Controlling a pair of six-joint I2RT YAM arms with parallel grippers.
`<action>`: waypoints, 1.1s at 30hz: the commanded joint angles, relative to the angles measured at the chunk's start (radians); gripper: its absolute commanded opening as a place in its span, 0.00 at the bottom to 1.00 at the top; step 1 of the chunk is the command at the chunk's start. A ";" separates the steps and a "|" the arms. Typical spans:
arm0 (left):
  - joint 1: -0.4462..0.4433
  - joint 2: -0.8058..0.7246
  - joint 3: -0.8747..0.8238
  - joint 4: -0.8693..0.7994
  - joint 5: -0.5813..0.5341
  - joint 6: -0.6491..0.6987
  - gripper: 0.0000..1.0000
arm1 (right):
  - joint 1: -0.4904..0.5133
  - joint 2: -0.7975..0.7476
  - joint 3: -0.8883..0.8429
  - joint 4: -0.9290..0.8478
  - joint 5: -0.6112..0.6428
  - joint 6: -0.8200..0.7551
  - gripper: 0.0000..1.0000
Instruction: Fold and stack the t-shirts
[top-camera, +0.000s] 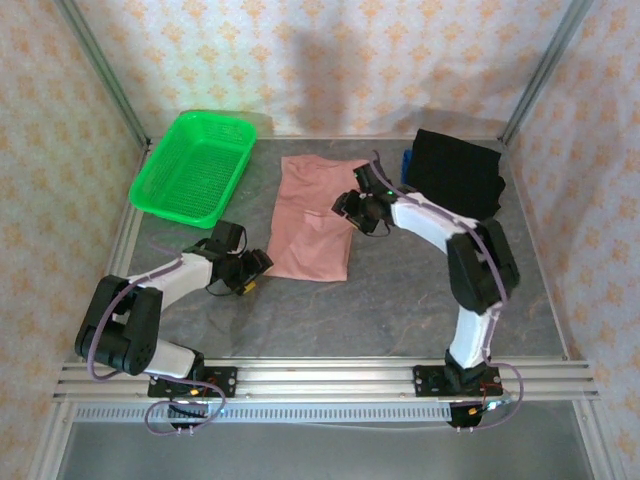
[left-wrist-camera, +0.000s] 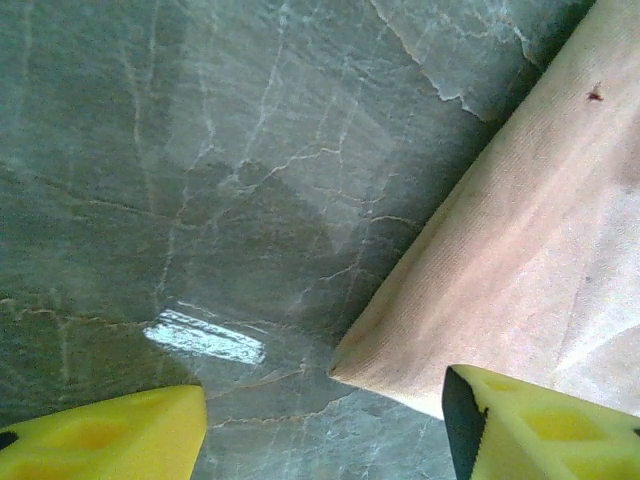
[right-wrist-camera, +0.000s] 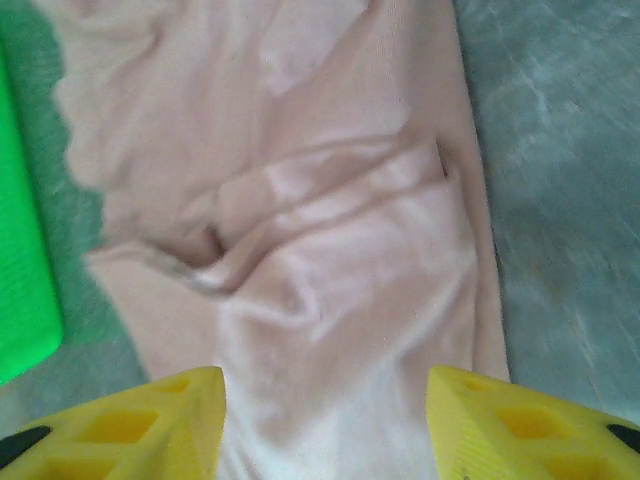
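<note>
Currently our left gripper (left-wrist-camera: 322, 392) and right gripper (right-wrist-camera: 325, 378) gape empty; pinching one layer of the rumpled pink t-shirt (top-camera: 310, 215) could drag it crooked.

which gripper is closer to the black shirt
Right. The right gripper is over the right edge of the pink shirt, with the black shirt just beyond it. The left gripper is at the pink shirt's near-left corner, farther away.
</note>
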 joint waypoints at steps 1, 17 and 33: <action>-0.006 0.068 -0.011 0.178 0.030 -0.047 0.66 | 0.028 -0.157 -0.174 0.004 -0.061 0.025 0.56; -0.055 0.198 0.054 0.378 0.082 -0.140 0.58 | 0.170 -0.094 -0.441 0.322 -0.125 0.175 0.59; -0.149 0.387 0.299 0.284 0.074 -0.138 0.33 | 0.170 0.017 -0.354 0.253 -0.041 0.175 0.16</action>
